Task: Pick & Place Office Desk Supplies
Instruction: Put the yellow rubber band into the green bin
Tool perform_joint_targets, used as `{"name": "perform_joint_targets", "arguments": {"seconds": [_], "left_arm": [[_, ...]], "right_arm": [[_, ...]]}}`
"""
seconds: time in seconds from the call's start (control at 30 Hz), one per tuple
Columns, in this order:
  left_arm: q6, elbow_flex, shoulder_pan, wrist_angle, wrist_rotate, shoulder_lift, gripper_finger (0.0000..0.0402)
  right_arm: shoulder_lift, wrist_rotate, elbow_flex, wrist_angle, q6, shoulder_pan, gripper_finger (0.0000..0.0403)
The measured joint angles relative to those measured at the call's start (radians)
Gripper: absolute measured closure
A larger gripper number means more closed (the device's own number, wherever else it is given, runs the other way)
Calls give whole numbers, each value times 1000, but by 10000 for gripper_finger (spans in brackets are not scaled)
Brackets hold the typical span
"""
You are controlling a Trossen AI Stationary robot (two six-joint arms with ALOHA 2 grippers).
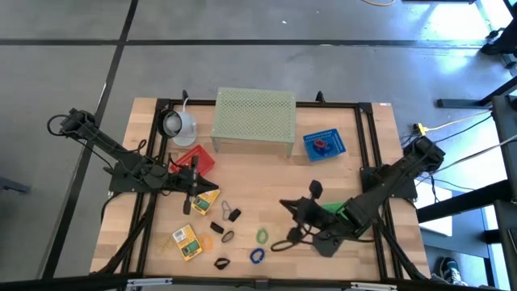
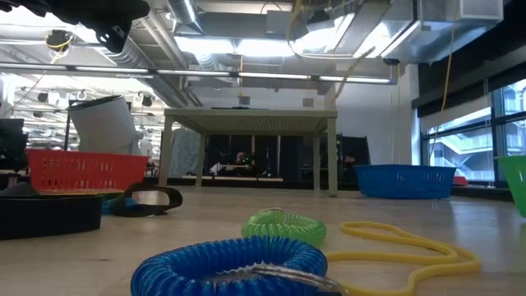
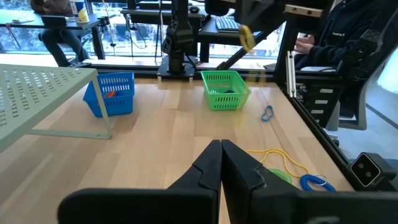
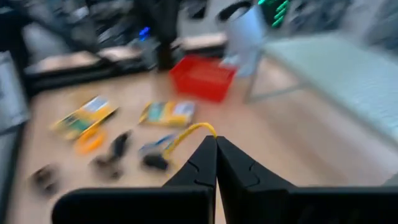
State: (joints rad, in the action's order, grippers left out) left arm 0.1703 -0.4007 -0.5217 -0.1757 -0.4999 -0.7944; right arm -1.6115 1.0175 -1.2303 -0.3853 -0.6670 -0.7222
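My right gripper (image 4: pixel 216 140), raised over the table in front of the pale green stand (image 1: pixel 252 121) and toward its right end, has its fingers pressed together on a thin yellow loop (image 4: pixel 186 134) that curls away from the tips. I judge this to be the carry step, with one supply picked and not yet placed. The next move calls for a swing to a basket and a release above it. The green basket (image 3: pixel 225 90) is nearest, out in front of the stand's right end, though I cannot say which basket is meant. My left gripper (image 3: pixel 221 144) hangs closed and empty in front of the stand's left end, beside the red basket (image 1: pixel 196 159) and over a yellow packet (image 1: pixel 206 198). The other supplies lie scattered in front of the stand, a blue loop (image 2: pixel 230 263), a green loop (image 2: pixel 283 224) and black clips (image 1: pixel 234 215) among them. From above, my right arm hides most of the green basket, and how much of the yellow loop sits between my fingers is hard to make out. The blue basket (image 1: pixel 325 144) just off the stand's right end holds something red that I cannot identify.
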Motion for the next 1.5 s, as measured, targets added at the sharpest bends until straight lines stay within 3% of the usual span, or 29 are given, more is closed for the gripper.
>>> {"name": "perform_joint_targets", "arguments": {"seconds": [0.33, 0.47, 0.87, 1.5], "left_arm": [[0, 0, 0, 0, 0, 0, 398], [0, 0, 0, 0, 0, 0, 398], [0, 0, 0, 0, 0, 0, 398], [0, 0, 0, 0, 0, 0, 398]], "right_arm": [[89, -558, 0, -370, -339, -76, 399], [111, -690, 0, -552, -505, -116, 399], [143, -747, 0, -1012, -878, -196, 399], [159, -667, -139, -1184, -962, -224, 399]]}}
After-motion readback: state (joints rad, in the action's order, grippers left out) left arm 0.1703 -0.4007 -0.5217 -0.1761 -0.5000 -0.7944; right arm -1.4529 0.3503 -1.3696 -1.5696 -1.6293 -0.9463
